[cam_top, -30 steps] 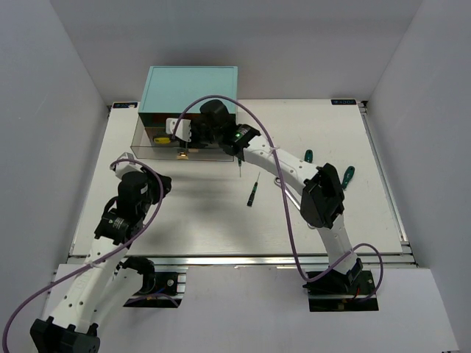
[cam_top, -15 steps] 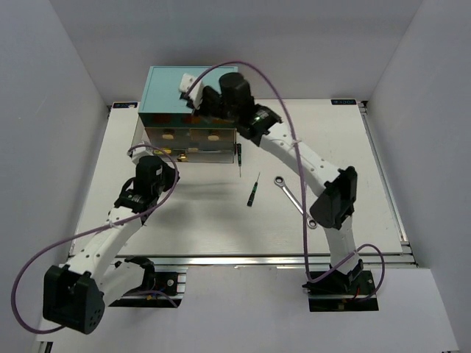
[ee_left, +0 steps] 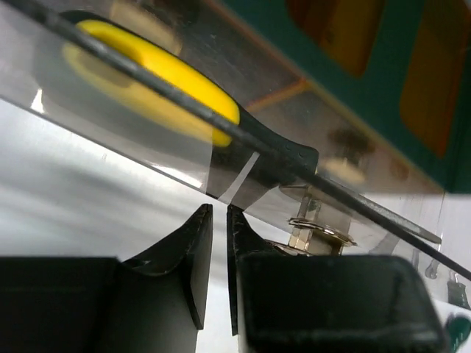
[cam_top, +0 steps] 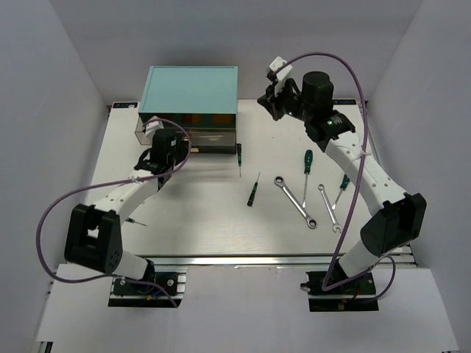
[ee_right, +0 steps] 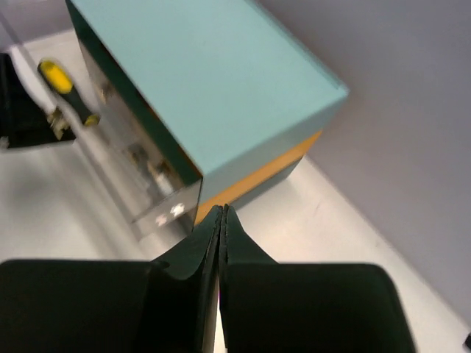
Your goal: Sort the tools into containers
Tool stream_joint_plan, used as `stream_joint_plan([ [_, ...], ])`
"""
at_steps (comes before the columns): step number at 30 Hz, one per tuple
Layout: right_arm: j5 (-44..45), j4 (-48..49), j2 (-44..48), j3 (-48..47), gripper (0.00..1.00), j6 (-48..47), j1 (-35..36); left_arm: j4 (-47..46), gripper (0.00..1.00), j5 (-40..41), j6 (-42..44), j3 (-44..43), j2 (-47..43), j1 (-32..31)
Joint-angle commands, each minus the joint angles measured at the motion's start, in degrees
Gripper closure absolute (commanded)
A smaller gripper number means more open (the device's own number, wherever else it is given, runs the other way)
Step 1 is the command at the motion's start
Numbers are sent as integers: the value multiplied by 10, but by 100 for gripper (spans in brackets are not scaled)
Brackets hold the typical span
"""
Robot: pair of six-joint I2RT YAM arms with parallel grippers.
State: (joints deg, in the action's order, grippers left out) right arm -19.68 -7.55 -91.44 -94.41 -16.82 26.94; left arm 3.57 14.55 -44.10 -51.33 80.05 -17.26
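Observation:
The teal-topped cabinet (cam_top: 193,88) stands at the back left, with a clear drawer (cam_top: 213,138) sticking out a little at its front. Inside that drawer lies a screwdriver with a yellow and black handle (ee_left: 169,81). My left gripper (cam_top: 171,138) is right at the drawer's front wall, next to its gold knob (ee_left: 316,228); its jaws (ee_left: 219,211) stand a narrow gap apart with nothing between them. My right gripper (cam_top: 268,101) hovers right of the cabinet, shut and empty (ee_right: 222,209). On the table lie a black screwdriver (cam_top: 252,190), green screwdrivers (cam_top: 306,162) and silver wrenches (cam_top: 296,201).
A thin screwdriver (cam_top: 238,158) lies just off the drawer's right front corner. A second wrench (cam_top: 329,208) and another green screwdriver (cam_top: 343,187) lie at the right. A slim dark tool (cam_top: 136,220) lies near the left arm. Grey walls enclose the table.
The drawer has gone from pulled far out to nearly in, with my left gripper following it toward the cabinet. My right arm swung up and right, away from the drawer, and shut.

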Motion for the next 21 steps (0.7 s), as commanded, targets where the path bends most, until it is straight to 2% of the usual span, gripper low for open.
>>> stream_joint_plan([
  [1,-15,15,28,49,100,32,-14,-73,74,11,-9,-73,35,-1],
  [5,-11,16,57,98,100,29,-24,-73,68,16,-9,-127,97,5],
  [9,-11,14,75,127,100,30,-35,-64,66,6,-8,-177,152,18],
  [11,-11,14,85,142,100,28,-40,-63,65,0,-7,-195,163,24],
  [16,-15,9,94,164,100,26,-51,-79,55,-32,-6,-207,179,43],
  [18,-23,3,97,168,100,21,-52,-77,56,-53,-4,-210,178,52],
  [21,-58,-18,103,175,100,2,-60,-70,69,-77,1,-191,159,57],
])
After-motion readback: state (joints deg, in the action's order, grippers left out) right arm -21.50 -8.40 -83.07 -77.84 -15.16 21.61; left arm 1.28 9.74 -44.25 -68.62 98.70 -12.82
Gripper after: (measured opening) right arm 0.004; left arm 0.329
